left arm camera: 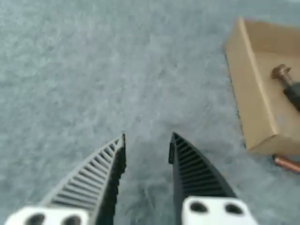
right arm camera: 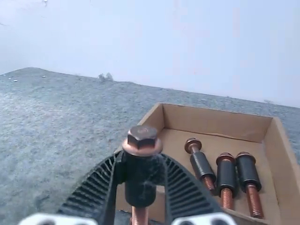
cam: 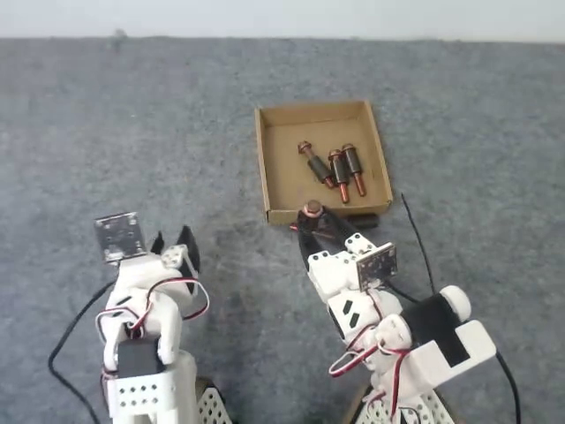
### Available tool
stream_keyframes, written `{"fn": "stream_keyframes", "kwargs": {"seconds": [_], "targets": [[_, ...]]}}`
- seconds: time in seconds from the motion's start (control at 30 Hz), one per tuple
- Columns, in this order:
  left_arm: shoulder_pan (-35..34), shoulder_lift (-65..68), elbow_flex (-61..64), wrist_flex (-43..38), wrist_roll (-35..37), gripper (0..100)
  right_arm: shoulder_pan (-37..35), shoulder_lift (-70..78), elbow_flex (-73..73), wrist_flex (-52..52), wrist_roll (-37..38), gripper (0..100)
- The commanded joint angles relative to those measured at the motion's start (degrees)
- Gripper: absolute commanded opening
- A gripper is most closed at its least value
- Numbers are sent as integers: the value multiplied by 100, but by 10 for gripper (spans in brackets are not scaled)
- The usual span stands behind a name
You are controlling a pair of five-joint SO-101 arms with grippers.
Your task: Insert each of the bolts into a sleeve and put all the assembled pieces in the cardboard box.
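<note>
The cardboard box (cam: pixel 265 163) lies at the table's middle and holds three assembled bolts in black sleeves (cam: pixel 334 168), also seen in the right wrist view as the assembled pieces (right arm camera: pixel 225 176) inside the box (right arm camera: pixel 215 123). My right gripper (cam: pixel 313 225) sits at the box's near wall, shut on a fourth copper bolt in its black sleeve (right arm camera: pixel 140 171), held upright with the head (cam: pixel 312 209) up. My left gripper (cam: pixel 174 240) hovers open over bare carpet to the box's left, nothing between its fingers (left arm camera: pixel 105 176). The box corner (left arm camera: pixel 255 112) appears beside it.
Grey carpet covers the table all round. A black cable (cam: pixel 419 243) trails along the right of the right arm. A white wall runs along the far edge.
</note>
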Motion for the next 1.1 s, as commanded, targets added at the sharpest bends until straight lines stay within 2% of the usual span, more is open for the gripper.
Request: {"fn": "stream_keyframes", "kwargs": {"seconds": [0.0,0.13,0.33,0.57,0.67,0.87,1.07], "targets": [[-88,-79,-66,97,-290,148,110,-66,114,-303,79,6],[-114,-79,-66,167,-299,141,479,-66,35,-804,413,6],[-114,-79,-66,141,-457,9,840,-66,-440,-884,527,6],[-123,-79,-66,158,-519,11,1279,-57,-1266,-804,1134,6],[-123,-79,-66,158,-527,11,1411,-57,-1776,-180,1354,6],[-114,-79,-66,149,-527,11,1921,-57,-3244,1842,1371,6],[-114,-79,-66,149,-536,11,2026,-57,-4308,3363,1371,6]]}}
